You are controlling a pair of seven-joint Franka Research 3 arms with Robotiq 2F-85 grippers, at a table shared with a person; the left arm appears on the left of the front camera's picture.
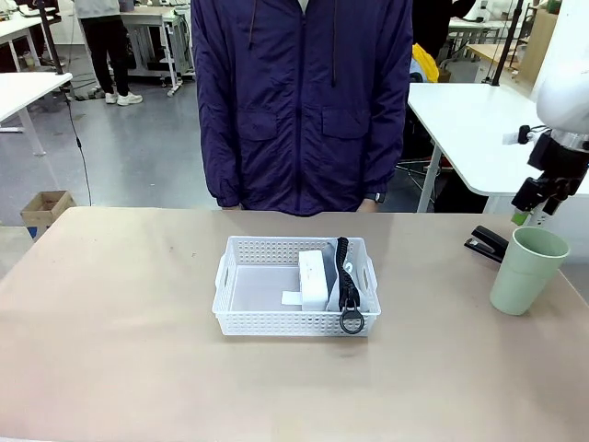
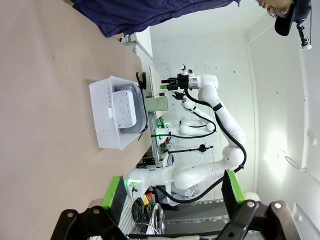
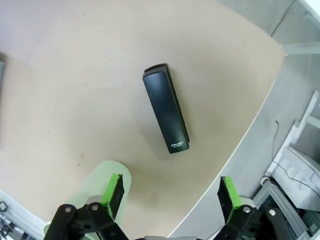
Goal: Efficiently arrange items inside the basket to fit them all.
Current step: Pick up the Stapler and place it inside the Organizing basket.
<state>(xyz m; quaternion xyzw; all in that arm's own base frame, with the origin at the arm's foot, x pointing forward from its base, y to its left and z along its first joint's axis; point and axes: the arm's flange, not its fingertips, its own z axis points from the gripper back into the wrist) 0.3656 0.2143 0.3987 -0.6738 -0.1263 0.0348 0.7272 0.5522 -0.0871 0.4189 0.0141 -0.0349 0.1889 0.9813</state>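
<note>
The white perforated basket [image 1: 276, 322] is being seen at the table's middle, and its right half is being occupied by the grey pouch with black strap [image 1: 344, 276] and the small white box [image 1: 315, 274]. The pale green cup [image 1: 526, 272] and the black stapler [image 3: 166, 114] are being left outside, well to the right of the basket. The right gripper [image 3: 170, 187] is being hovered over the stapler, jaws fully spread and empty. The left gripper [image 2: 172, 192], well apart from the basket, is likewise spread and empty. By judgement, the cup is being endangered: it is standing near the descent path and could be knocked over.
</note>
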